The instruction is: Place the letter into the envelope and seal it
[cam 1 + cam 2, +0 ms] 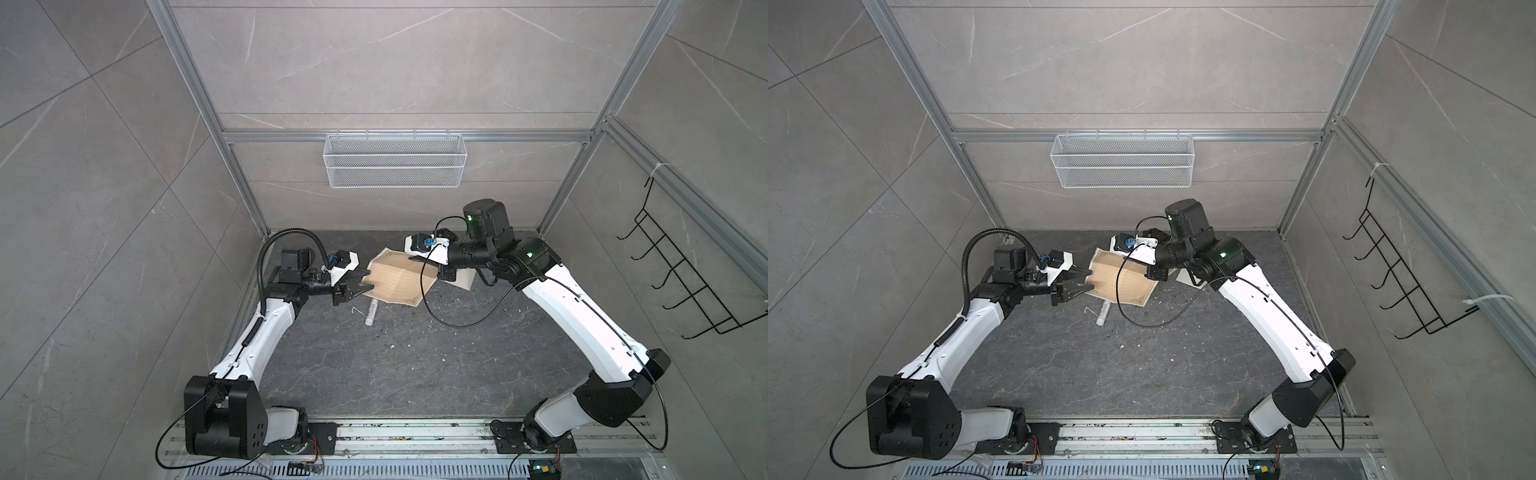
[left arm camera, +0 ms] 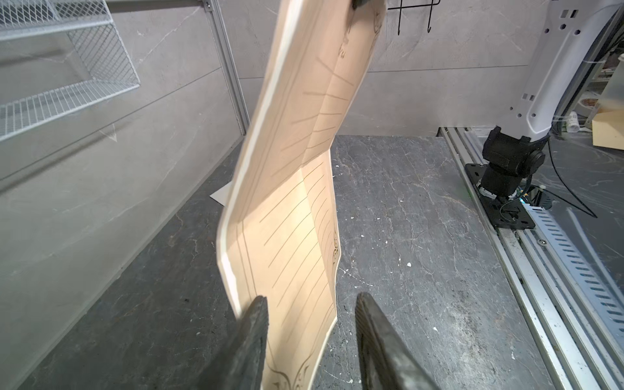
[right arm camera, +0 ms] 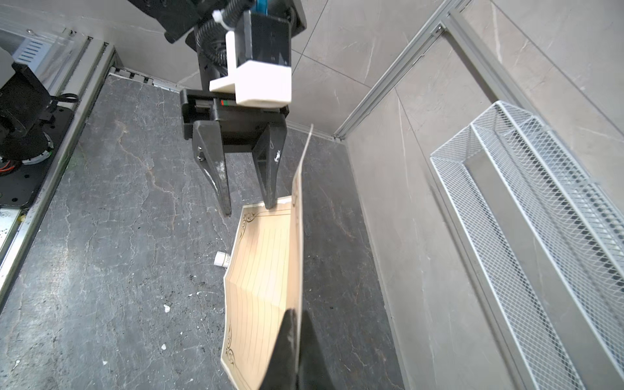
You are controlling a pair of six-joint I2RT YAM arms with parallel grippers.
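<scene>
- My right claw (image 3: 294, 315) is pressed together on one edge of the letter (image 3: 263, 270), with the tan sheet pinched between its two fingers
- From that pinch the letter runs across to my left claw (image 3: 249, 209), bent along its fold creases into a shallow trough, with its ruled, bordered face turned upward
- My left claw is spread, its fingers standing either side of the far end of the sheet
- In the right wrist view one fingertip (image 3: 270, 202) meets the paper's edge and the other hangs clear of it, over the table (image 1: 395, 365)
- In the left wrist view the sheet passes up between my left fingers with a plain gap to one of them; I cannot tell whether it touches the other
- The letter is up off the table, spanning the space between my two claws
- The envelope (image 1: 464, 279) lies flat on the table behind my right claw, under that wrist, with only a white corner showing
- A small white tube (image 1: 371, 312) lies on the table just below my left claw, near the letter's lower edge
</scene>
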